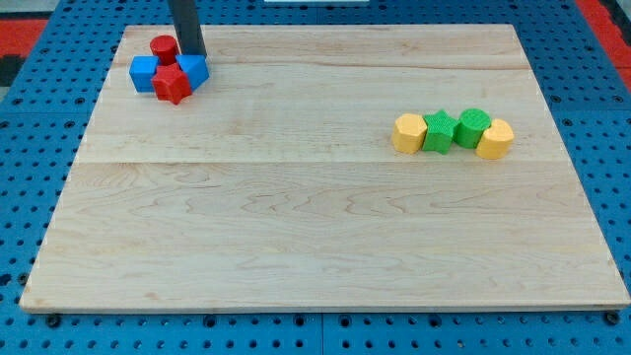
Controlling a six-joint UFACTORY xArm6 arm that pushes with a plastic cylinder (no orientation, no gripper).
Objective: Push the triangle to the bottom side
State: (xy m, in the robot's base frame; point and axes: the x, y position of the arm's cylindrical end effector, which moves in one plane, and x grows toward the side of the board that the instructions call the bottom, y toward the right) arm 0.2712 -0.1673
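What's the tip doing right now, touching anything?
My tip: no gripper, holds nothing; it sits against the blue triangle, by the red cylinder.

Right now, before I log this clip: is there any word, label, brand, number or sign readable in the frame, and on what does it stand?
None: no text shows anywhere.
Wooden board: bare grain only.
Blocks, such as the red star block and the yellow block: unmarked.
My tip, at the blue triangle block: plain dark rod.
Blue pegboard: no print.

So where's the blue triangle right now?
The blue triangle sits near the view's top left corner of the board, touching the red star block, with my tip right at its upper edge.
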